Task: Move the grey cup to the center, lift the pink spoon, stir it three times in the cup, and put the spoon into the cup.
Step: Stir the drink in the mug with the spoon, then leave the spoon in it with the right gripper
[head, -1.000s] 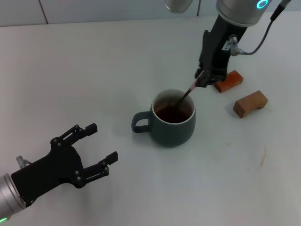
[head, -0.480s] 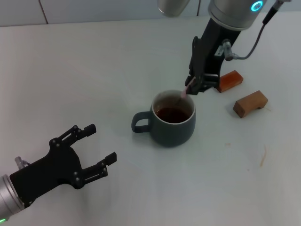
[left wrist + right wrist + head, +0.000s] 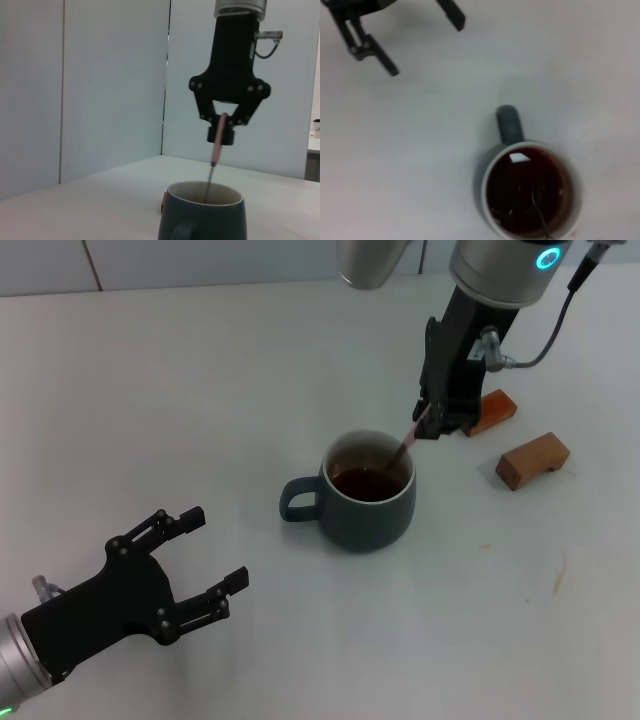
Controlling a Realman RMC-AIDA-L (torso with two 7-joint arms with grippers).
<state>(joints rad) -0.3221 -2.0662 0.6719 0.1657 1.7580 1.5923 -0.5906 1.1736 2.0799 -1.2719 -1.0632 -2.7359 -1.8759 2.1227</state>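
The grey cup [image 3: 367, 493] stands mid-table with dark brown liquid inside, its handle toward my left. It also shows in the left wrist view [image 3: 203, 212] and the right wrist view [image 3: 529, 192]. My right gripper [image 3: 426, 426] hangs above the cup's far right rim, shut on the pink spoon [image 3: 408, 438]. The spoon slants down with its metal end in the liquid [image 3: 538, 207]. The left wrist view shows the pink handle [image 3: 218, 141] between the right gripper's fingers. My left gripper [image 3: 205, 562] is open and empty at the near left.
Two brown wooden blocks lie to the right of the cup, one [image 3: 487, 411] just behind my right gripper and one [image 3: 533, 460] nearer the table's right side. A wall runs along the table's far edge.
My right gripper swung left over the cup's far rim, then back to the right, moving the spoon around in the liquid. The cup and my left arm stayed put.
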